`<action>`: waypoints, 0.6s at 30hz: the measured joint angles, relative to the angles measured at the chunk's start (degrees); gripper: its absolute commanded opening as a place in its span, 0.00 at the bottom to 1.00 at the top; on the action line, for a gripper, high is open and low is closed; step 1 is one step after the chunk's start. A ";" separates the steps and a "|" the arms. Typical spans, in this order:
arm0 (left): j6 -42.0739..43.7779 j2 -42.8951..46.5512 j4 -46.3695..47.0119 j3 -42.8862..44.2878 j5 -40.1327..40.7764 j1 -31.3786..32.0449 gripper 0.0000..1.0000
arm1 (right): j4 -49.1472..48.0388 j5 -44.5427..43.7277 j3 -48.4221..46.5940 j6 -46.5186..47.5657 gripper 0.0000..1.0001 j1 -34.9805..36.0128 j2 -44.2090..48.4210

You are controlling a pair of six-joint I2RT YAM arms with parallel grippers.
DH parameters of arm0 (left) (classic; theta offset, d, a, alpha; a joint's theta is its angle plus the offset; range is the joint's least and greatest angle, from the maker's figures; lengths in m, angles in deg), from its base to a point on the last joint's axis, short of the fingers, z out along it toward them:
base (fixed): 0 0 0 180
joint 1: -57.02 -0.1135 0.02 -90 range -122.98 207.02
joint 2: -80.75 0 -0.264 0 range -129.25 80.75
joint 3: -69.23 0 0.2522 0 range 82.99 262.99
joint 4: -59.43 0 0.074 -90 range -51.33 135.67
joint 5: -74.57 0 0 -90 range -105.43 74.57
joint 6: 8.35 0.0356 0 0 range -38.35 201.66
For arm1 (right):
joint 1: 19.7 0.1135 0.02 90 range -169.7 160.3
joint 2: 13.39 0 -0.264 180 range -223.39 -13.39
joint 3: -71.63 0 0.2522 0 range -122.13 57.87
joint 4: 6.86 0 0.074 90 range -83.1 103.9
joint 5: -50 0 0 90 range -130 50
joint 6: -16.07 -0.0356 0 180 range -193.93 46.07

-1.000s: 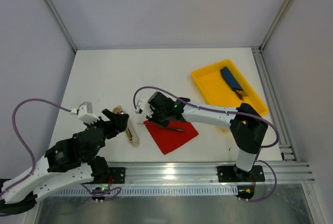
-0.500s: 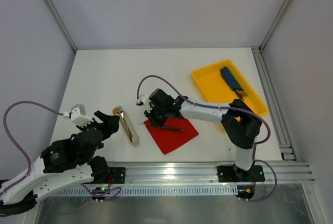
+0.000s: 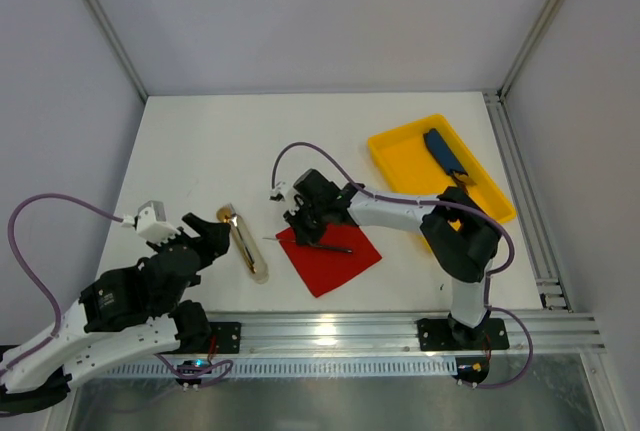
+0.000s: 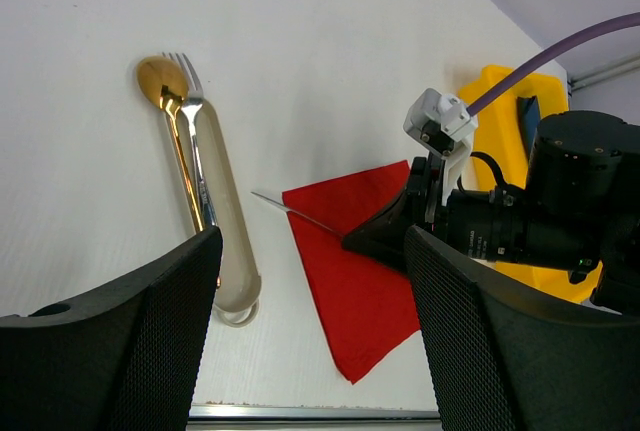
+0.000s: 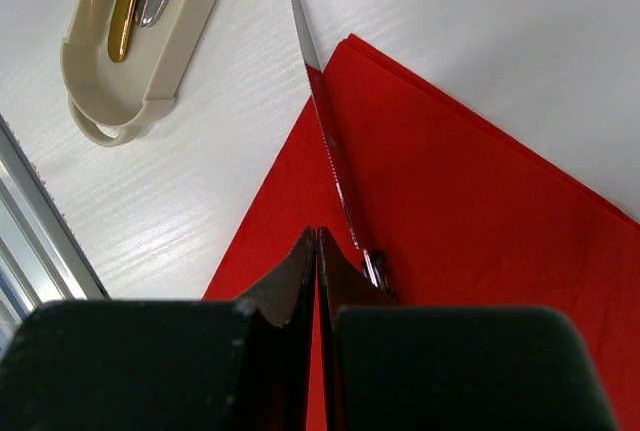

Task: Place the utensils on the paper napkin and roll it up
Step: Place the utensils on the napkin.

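**Fork and spoon off the napkin, in sleeve**

Red napkin (image 3: 330, 259) lies flat near the front middle of the counter (image 3: 200, 151). Fork (image 4: 200, 161) and spoon (image 4: 165, 81) lie side by side in a beige sleeve (image 4: 225, 231) just left of it, apart from it. A knife (image 5: 325, 131) rests across the napkin's left corner. Right gripper (image 5: 317, 241) fully closed, tips beside the blade. Left gripper (image 4: 312, 239) wide apart, empty, at the near left.
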 measured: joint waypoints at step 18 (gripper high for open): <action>1.29 -0.37 0.15 0.00 -0.15 0.00 0.75 | -0.44 2.62 0.00 0.11 0.04 -2.12 -2.01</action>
